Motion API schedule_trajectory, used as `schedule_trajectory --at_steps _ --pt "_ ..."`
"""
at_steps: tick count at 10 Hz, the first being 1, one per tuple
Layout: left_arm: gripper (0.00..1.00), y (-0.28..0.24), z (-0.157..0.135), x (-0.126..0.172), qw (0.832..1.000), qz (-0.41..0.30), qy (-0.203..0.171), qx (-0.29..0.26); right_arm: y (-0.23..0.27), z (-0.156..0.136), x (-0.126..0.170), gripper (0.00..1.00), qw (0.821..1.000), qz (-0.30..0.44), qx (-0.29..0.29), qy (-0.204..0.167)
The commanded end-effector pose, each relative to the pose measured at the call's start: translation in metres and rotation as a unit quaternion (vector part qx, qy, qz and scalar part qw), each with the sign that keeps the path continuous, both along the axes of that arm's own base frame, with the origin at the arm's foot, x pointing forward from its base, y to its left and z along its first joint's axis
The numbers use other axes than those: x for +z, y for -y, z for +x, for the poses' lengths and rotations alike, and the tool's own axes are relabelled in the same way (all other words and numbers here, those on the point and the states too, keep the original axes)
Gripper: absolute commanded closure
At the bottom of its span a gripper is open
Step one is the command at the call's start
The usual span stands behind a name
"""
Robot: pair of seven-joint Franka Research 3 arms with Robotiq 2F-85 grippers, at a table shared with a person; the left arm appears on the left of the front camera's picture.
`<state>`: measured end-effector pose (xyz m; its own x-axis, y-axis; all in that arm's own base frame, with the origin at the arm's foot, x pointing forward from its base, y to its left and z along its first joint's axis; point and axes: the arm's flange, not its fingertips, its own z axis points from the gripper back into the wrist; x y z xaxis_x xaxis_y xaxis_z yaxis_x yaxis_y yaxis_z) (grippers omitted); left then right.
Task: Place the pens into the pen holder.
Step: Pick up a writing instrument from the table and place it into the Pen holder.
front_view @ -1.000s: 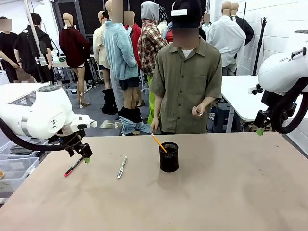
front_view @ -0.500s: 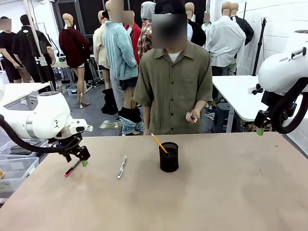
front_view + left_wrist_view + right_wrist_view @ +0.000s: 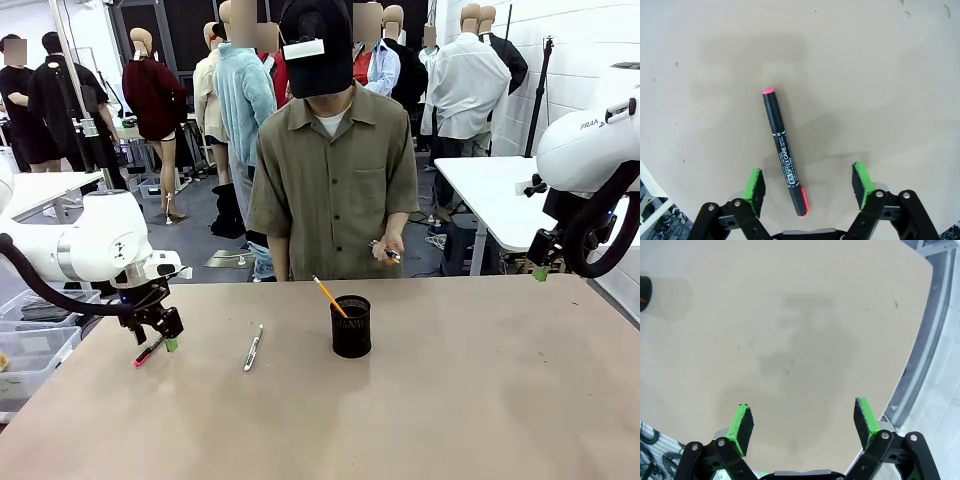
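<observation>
On the table (image 3: 450,400), the left gripper (image 3: 807,180) hangs low over the red-and-black pen (image 3: 783,160). Its jaws are spread, one green pad on either side of the pen's rear end, neither touching it. The white pen (image 3: 253,347) lies flat just beyond. Past it, near the middle, the black mesh pen holder (image 3: 351,327) stands upright with the orange pencil (image 3: 329,296) leaning out of it. The right gripper (image 3: 805,425) hangs released and empty above the table's right edge. Since a second ago the left gripper has sunk closer to the red-and-black pen. The person at the far side has stepped toward the robot's left, and the pens and holder have not moved.
</observation>
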<state>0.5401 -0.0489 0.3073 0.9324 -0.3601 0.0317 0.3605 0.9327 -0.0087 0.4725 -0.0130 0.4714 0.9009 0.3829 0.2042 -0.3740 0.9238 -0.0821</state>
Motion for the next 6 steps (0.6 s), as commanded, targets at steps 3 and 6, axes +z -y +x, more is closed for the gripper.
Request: schedule_trajectory --at_steps 3,6 --pt "0.98 -0.0025 0.0047 0.0029 1.000 0.009 -0.009 -0.012 0.0005 -0.0025 -0.0008 0.00 1.000 -0.007 0.002 -0.001" --pt "1.00 -0.0035 0.0084 -0.0016 1.000 0.009 -0.015 -0.009 0.0005 -0.0025 -0.0008 0.00 1.000 -0.007 0.002 -0.001"
